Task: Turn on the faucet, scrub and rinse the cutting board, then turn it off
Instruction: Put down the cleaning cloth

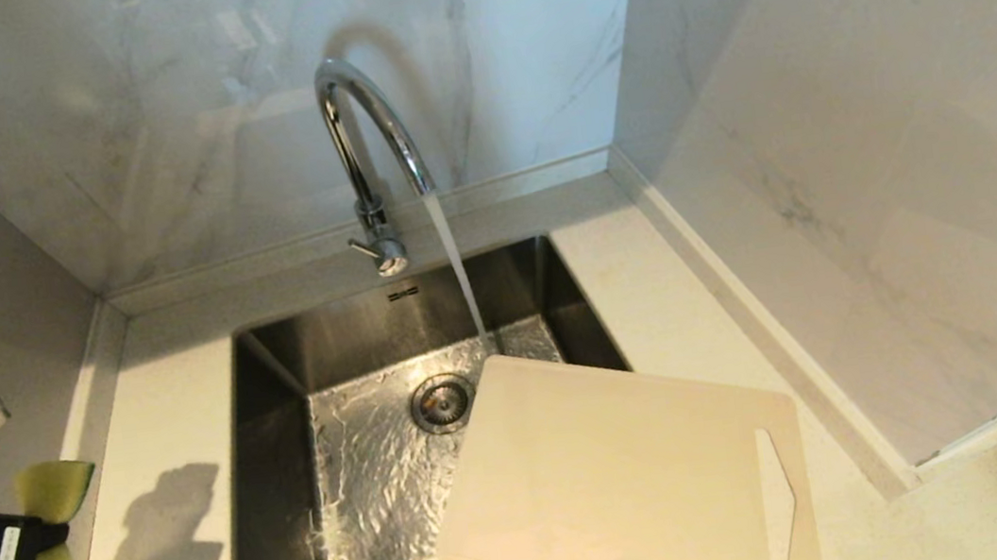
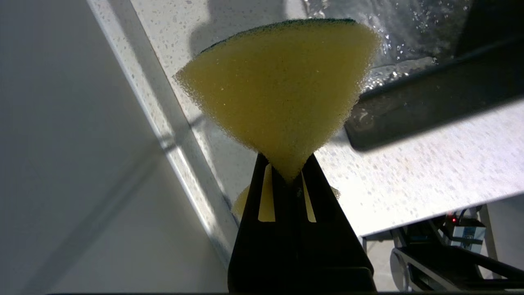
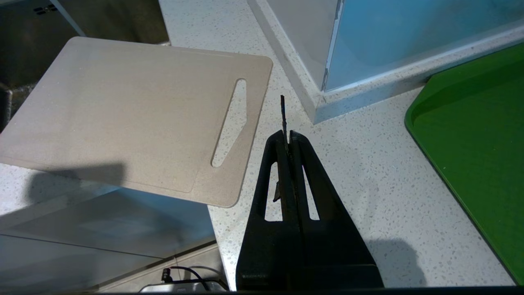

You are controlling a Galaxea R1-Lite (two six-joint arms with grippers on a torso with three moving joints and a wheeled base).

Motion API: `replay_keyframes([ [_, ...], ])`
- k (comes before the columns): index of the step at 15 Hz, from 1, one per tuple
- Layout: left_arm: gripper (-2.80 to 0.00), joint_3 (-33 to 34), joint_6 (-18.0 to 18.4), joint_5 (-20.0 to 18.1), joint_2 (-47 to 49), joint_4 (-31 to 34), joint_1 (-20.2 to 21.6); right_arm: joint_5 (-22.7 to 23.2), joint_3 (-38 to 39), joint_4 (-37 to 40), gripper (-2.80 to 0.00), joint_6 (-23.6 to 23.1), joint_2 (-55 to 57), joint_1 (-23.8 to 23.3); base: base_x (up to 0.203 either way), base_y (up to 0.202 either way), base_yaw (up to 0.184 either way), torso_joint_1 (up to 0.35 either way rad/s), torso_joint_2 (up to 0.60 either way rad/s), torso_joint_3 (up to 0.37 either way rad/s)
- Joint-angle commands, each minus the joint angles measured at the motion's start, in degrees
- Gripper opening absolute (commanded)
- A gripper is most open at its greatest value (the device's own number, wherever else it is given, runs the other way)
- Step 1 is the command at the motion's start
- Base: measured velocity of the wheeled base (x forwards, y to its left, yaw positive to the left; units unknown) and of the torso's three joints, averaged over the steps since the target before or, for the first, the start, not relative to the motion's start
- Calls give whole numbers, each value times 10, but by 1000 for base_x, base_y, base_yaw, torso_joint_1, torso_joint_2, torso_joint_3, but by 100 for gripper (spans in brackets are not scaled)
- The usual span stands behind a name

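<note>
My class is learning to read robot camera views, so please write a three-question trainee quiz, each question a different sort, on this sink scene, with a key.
1. True or false: water is running from the faucet.
2. What does the left gripper hold? A) a brush B) a yellow sponge C) a cloth
3. Fill in: the cutting board lies partly over the corner of the ____.

Key
1. True; a stream falls into the sink.
2. B; it is pinched between shut fingers, above the counter to the sink's left.
3. Sink; its slotted end rests on the counter.
</note>
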Motion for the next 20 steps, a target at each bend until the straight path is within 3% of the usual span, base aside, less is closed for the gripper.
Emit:
replay_keyframes([
  [1, -280, -41, -5, 3, 133, 0, 17, 0, 0, 0, -280, 0, 0, 0, 0, 0, 0, 0, 0, 0],
  [6, -280, -88, -20, 15, 266, -14, 54, 0, 0, 0, -280, 0, 0, 0, 0, 0, 0, 0, 0, 0],
  [12, -280, -156, -22, 19, 342, -18, 71, 0, 0, 0, -280, 0, 0, 0, 0, 0, 0, 0, 0, 0],
  [13, 0, -157, -21, 19, 343, -17, 71, 0, 0, 0, -280, 0, 0, 0, 0, 0, 0, 0, 0, 0],
  [20, 0, -173, -26, 11, 318, 26, 71, 0, 0, 0, -280, 0, 0, -1, 0, 0, 0, 0, 0, 0],
])
